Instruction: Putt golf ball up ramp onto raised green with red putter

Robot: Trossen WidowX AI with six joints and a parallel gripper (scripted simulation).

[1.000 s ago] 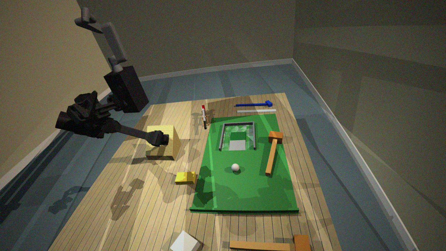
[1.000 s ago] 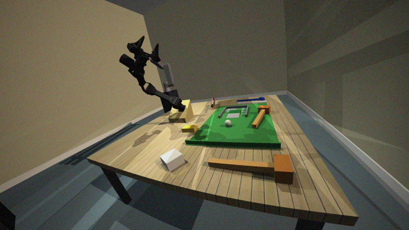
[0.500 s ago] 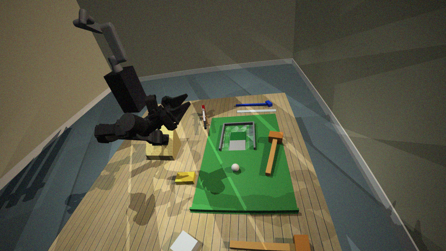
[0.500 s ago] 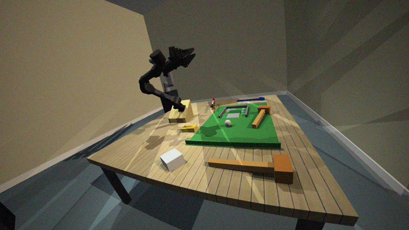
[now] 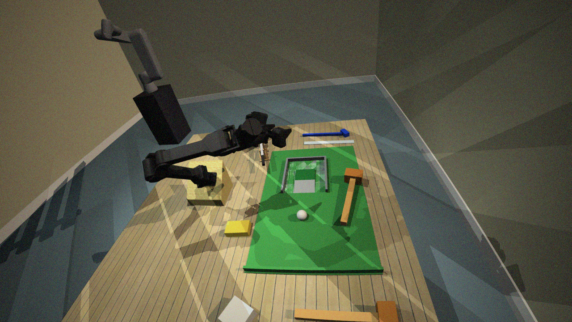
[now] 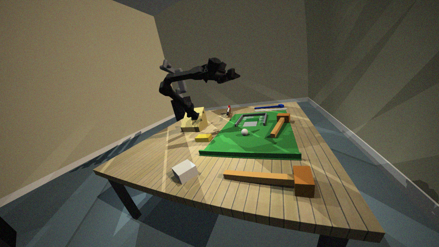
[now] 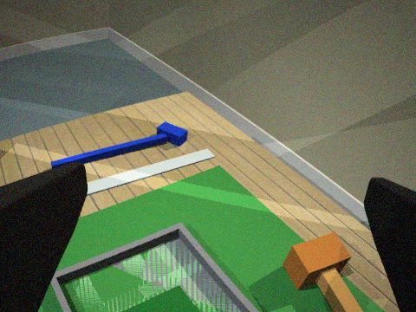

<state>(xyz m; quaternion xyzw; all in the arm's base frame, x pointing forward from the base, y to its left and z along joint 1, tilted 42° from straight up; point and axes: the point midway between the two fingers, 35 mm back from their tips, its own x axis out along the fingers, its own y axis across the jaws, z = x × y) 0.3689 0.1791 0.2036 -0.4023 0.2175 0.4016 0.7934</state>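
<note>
The red putter (image 5: 262, 154) (image 6: 228, 110) stands propped in a small brown holder left of the green mat (image 5: 312, 248) (image 6: 254, 145) (image 7: 243, 217). Its red end shows in the exterior view; the arm covers it in the top view. The white golf ball (image 5: 301, 214) (image 6: 244, 132) sits on the mat in front of the grey ramp (image 5: 304, 186) (image 6: 250, 124). The ramp leads to the raised green (image 5: 304, 174) inside a grey wall (image 5: 306, 157) (image 6: 252, 114). My gripper (image 5: 284, 136) (image 6: 237, 75) (image 7: 229, 186) is open and empty, high above the table's back part.
An orange mallet (image 5: 349, 200) (image 6: 277, 127) (image 7: 318, 262) lies on the mat's right side, another (image 5: 331, 314) (image 6: 259, 177) near the front. A blue mallet (image 5: 324, 134) (image 6: 268, 107) (image 7: 172, 133) and white strip (image 5: 328, 142) (image 7: 152, 171) lie behind. A yellow block (image 5: 237, 228) (image 6: 203, 138) is left of the mat.
</note>
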